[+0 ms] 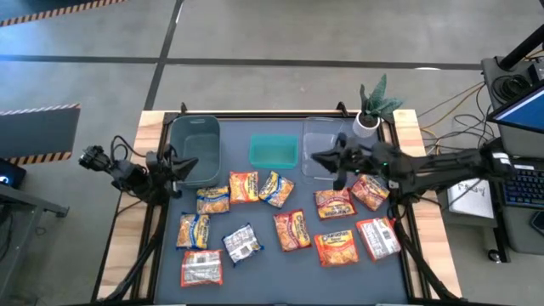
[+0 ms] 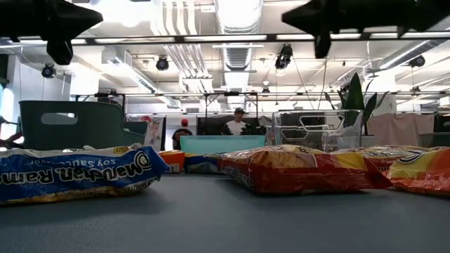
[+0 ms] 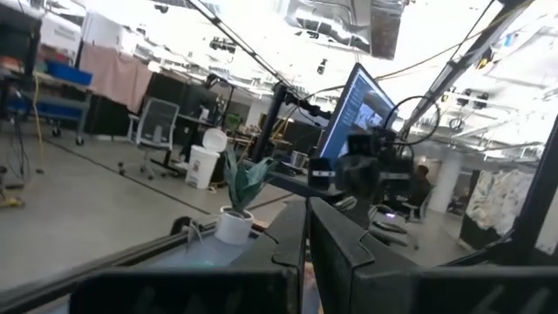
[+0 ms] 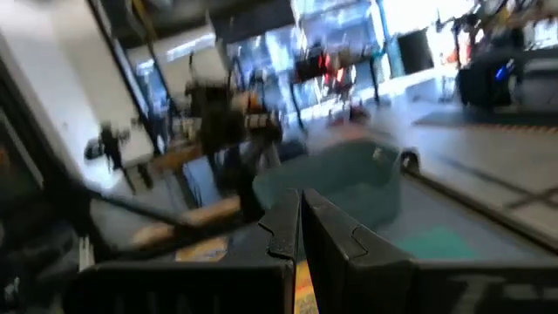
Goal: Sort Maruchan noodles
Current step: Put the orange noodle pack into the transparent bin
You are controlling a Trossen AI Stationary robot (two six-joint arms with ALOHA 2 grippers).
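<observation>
Left pincer [image 1: 185, 163] shut and empty, fingers pressed together in the left wrist view, hanging over the near edge of the grey bin [image 1: 196, 149] at the counter's [image 1: 280, 272] back left. Nearest packet: the yellow-and-blue one [image 1: 213, 200] just in front and slightly rightward, long axis running across the counter. More of the Maruchan noodles [image 1: 291, 230] below it: another yellow-and-blue packet [image 1: 193, 230], a red-and-white one [image 1: 201, 269] at the front, a grey-white one [image 1: 242, 245] lying askew. All unsorted, loose on the dark mat.

Middle: teal bin [image 1: 273, 151] at the back, an orange packet [image 1: 244, 186] and a blue-yellow one [image 1: 276, 189] just before it, the latter tilted.

Right pincer [image 1: 319, 158] likewise shut and empty, reaching leftward over the clear bin [image 1: 327, 146]. Closest to it, the orange-red packets [image 1: 335, 202] in front and rightward of its tips, under the arm; further forward another orange one [image 1: 337, 247] and a red-and-white one [image 1: 378, 238]. Right arm nearer that cluster, left arm nearer the yellow-and-blue pair.

Packets flat, rectangular, glossy crinkled plastic, puffed slightly in the low view; likely slippery and yielding under a pinch. Bins rigid, smooth-walled plastic. Potted plant [image 1: 375, 106] at the back right corner, clear of the work.
</observation>
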